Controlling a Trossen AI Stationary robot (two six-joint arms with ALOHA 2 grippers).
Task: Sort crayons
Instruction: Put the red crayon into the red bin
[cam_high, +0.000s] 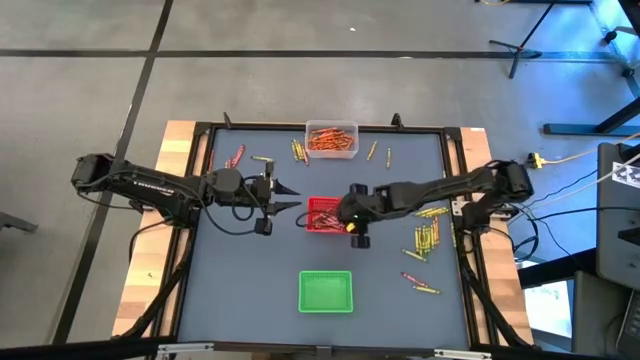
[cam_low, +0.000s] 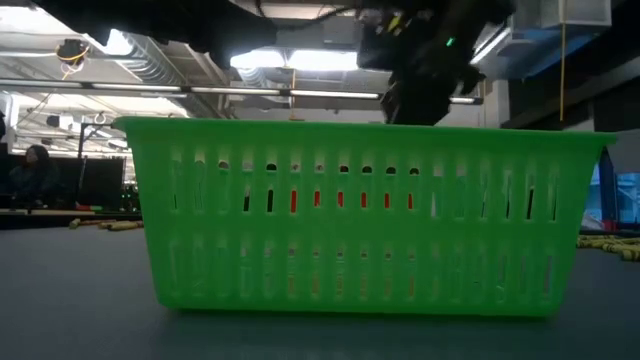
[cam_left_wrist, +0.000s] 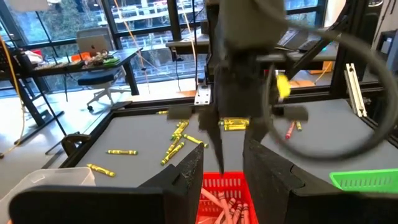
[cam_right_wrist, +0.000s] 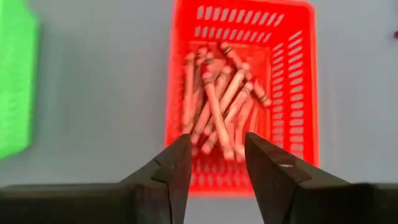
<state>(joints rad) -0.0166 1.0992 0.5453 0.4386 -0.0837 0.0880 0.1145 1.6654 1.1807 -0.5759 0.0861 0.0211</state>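
Observation:
A red tray (cam_high: 318, 205) sits mid-table and holds several red crayons (cam_right_wrist: 221, 102) lying flat on its floor. My right gripper (cam_right_wrist: 217, 142) hangs just above the tray's near-right part (cam_high: 350, 216). It slants downward and is open, with nothing between its fingers. My left gripper (cam_high: 288, 197) waits level just left of the red tray, also open and with nothing between its fingers (cam_left_wrist: 222, 158). Loose yellow-green crayons (cam_high: 426, 235) lie on the table at the right.
A green tray (cam_high: 326, 291) stands near the front edge, filling the low view (cam_low: 370, 230). A clear tray of orange crayons (cam_high: 331, 140) sits at the far edge. Loose crayons lie at far left (cam_high: 236, 155), beside the clear tray (cam_high: 297, 150) and at near right (cam_high: 418, 283).

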